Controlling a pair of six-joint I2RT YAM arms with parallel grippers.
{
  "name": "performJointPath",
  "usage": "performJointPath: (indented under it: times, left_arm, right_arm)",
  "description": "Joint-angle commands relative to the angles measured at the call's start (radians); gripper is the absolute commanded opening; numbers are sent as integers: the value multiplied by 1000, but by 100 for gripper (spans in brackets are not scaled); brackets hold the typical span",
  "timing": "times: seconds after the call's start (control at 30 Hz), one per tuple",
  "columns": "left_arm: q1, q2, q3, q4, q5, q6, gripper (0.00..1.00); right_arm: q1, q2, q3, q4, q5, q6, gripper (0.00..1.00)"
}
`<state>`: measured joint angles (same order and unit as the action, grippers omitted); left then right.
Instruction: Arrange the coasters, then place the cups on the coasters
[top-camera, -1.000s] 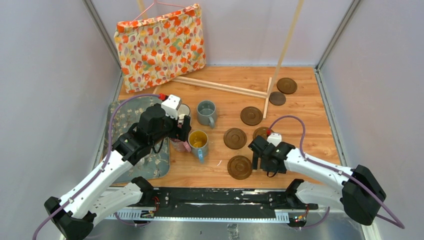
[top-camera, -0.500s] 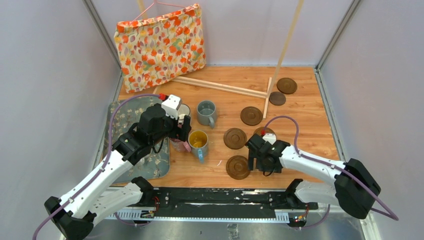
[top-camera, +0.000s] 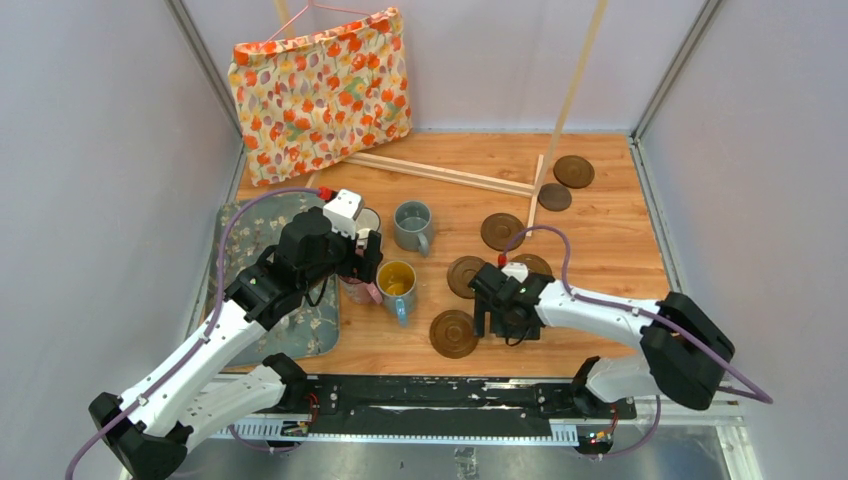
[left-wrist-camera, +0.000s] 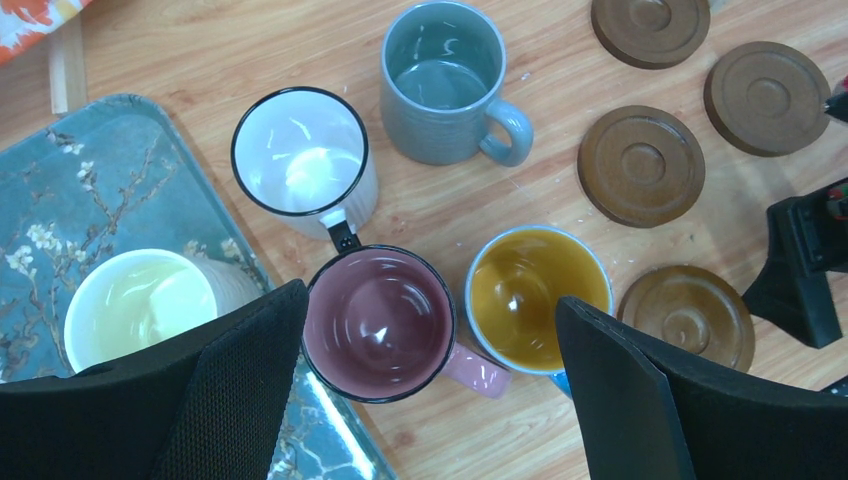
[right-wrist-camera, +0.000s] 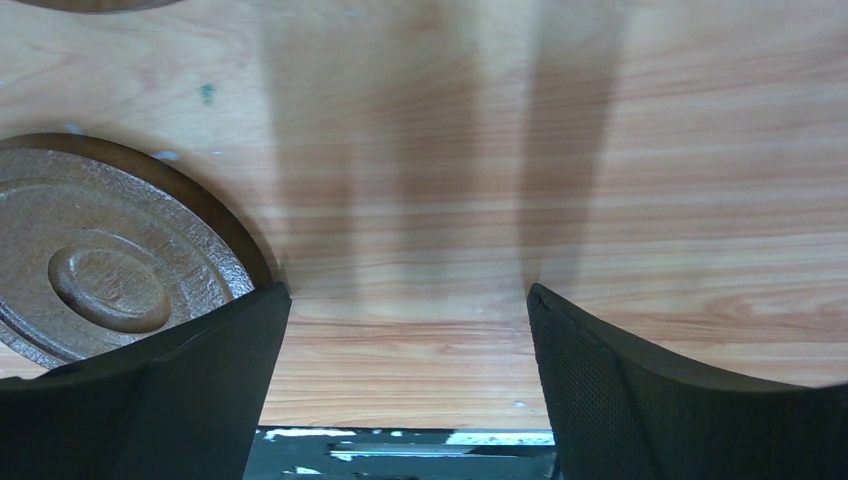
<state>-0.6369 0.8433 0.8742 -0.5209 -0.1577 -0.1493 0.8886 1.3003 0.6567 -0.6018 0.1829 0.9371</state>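
Left end effector (left-wrist-camera: 430, 305) was wide open and held nothing. It hung above the pink cup (left-wrist-camera: 380, 320) and the blue cup (left-wrist-camera: 538, 295) with yellow inside. My right end effector (right-wrist-camera: 407, 300) was wide open too, with nothing in it, low over bare wood near the front edge. Its left finger (right-wrist-camera: 150, 390) was over the rim of the nearest coaster (right-wrist-camera: 100, 270). I could not tell if they touched.

I saw the wooden bench (top-camera: 625, 235) under it all. A big flowery bag (top-camera: 320, 95) leaned at the back left. A grey flowery mat (left-wrist-camera: 90, 180) lay along the left side of the bench. Thin wooden sticks (top-camera: 440, 175) lay in front of the bag.

I could see five cups, all upright, all on the left half. A pale cup (left-wrist-camera: 140, 305) stood on the mat. The white cup (left-wrist-camera: 300, 150) with a dark rim, the grey-blue cup (left-wrist-camera: 440, 85), the pink cup and the blue cup stood close together just right of the mat. No cup sat on a coaster.

Six coasters lay flat on the right half. The far coaster (top-camera: 575, 170) and its neighbour coaster (top-camera: 554, 197) were near the back right corner. The middle coaster (top-camera: 502, 231) lay closer to me. The open coaster (top-camera: 468, 276) and the half-hidden coaster (top-camera: 530, 265) lay by my right arm. The nearest coaster was just left of my right end effector.
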Motion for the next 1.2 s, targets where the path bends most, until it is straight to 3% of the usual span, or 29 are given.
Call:
performJointPath:
  times: [0.0, 0.5, 0.8, 1.0, 1.17]
  left_arm:
    - [6, -4, 3, 3, 16, -1, 100]
    - [6, -22, 0, 3, 20, -3, 100]
    - [6, -24, 2, 6, 22, -2, 100]
    - [6, -25, 2, 7, 23, -3, 100]
    - [6, -23, 2, 10, 37, -4, 100]
  right_arm:
    - [54, 75, 51, 62, -23, 50, 93]
    - [81, 161, 164, 59, 8, 28, 94]
    - [-22, -61, 153, -29, 123, -35, 93]
    - [-296, -163, 164, -23, 83, -155, 93]
    - [-569, -150, 222, 39, 19, -268, 93]
